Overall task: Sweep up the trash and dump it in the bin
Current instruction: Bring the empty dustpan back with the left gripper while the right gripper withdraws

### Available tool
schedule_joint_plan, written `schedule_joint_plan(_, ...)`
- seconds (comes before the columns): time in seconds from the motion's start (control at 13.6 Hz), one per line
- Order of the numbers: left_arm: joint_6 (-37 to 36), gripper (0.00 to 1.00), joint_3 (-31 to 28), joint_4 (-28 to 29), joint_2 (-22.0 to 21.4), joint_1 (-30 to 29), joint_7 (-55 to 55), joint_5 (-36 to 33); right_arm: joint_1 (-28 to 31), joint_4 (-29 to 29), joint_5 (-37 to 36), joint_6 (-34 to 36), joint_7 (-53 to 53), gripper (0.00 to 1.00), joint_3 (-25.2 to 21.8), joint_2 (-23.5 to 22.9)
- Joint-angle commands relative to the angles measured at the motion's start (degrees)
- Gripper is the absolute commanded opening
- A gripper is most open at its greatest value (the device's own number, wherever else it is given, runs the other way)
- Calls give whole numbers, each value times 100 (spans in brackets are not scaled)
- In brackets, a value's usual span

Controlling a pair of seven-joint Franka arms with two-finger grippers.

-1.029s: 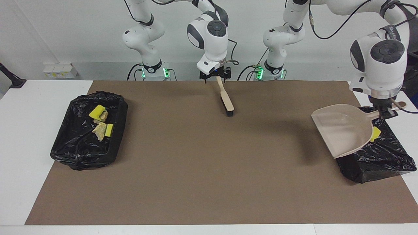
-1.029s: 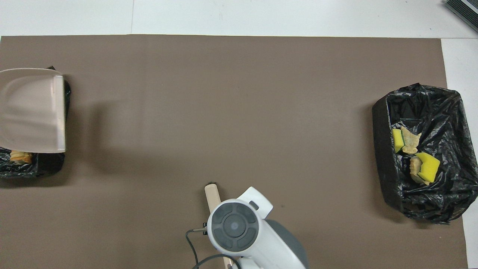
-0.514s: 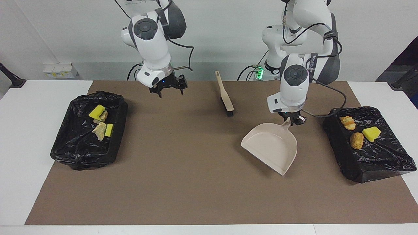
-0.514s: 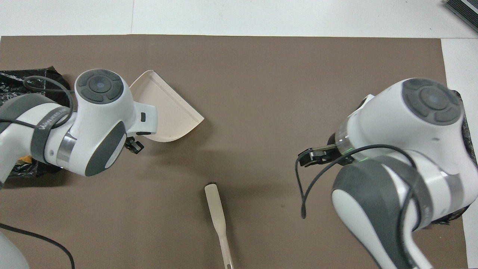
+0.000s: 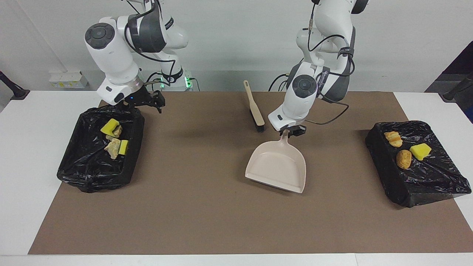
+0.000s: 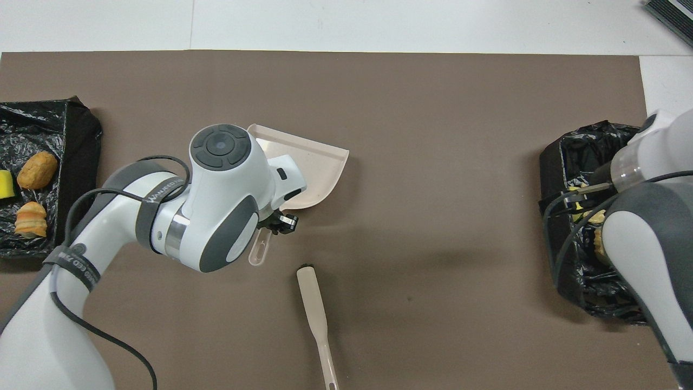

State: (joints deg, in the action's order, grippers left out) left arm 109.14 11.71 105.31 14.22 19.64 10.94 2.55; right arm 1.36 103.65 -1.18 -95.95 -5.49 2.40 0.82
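White table (image 5: pixel 37 147) under a brown mat (image 5: pixel 207 218); mat marks the work zone, and no scraps show on it in either view.

Two bins, black-bagged, one at each end of the table so each arm has a dump spot within reach. Bin at the right arm's end (image 5: pixel 88 173) holds four scraps (image 5: pixel 114 137): yellow sponge and beige chunks. Bin at the left arm's end (image 5: pixel 436 184) holds three (image 5: pixel 404 149): a brown ridged pastry-like lump, a round tan lump, a yellow sponge piece. All trash looks binned, so the task reads as done or nearly so; what's left is probably parking the tools.

Dustpan (image 5: pixel 277 170) sits on or just above the mat mid-table, mouth away from the robots, handle up into the left gripper (image 5: pixel 289 132), whose jaws are clamped on the handle. That grip makes sense: it gives leverage to tip the pan. Whether the pan's lip touches the mat, cannot tell.

Brush (image 5: pixel 255 111) lies loose on the mat just beside the left gripper, toward the robots and the right arm's end, bristle end nearest the jaws. Nothing holds it.

Right gripper (image 5: pixel 149 101) hangs over the inner edge of its bin, jaws apart and empty.

View differences: facing view shows both bins' contents and the right gripper clearly. Overhead view hides most of that bin under the right arm, but shows the pan handle's loop end sticking out past the left jaws, so the grip is partway along the handle, not at its tip.
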Motion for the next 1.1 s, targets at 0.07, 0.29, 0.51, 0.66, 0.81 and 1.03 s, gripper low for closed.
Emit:
schedule_joint_plan(0.07,423,0,-125,-115,168,373,1163,264,662,-643,-243,50,-119,100,85,-65)
schedule_joint_plan(0.29,319,0,-125,-510,519,514,1243,273,603,-933,-85,269,-110,100,-229,-21)
schedule_joint_plan(0.51,327,0,-125,-607,731,699,1691,246,304,-1443,169,954,222,100,-538,14)
schedule_joint_plan(0.66,310,6,-125,-634,740,664,1675,220,294,-1480,214,1035,671,100,-513,67)
schedule_joint_plan(0.81,292,80,-133,-634,670,655,1657,202,277,-1401,197,895,681,100,-469,129)
schedule_joint_plan(1.03,275,100,-186,-521,346,507,1543,0,277,-1243,179,737,681,100,-442,208)
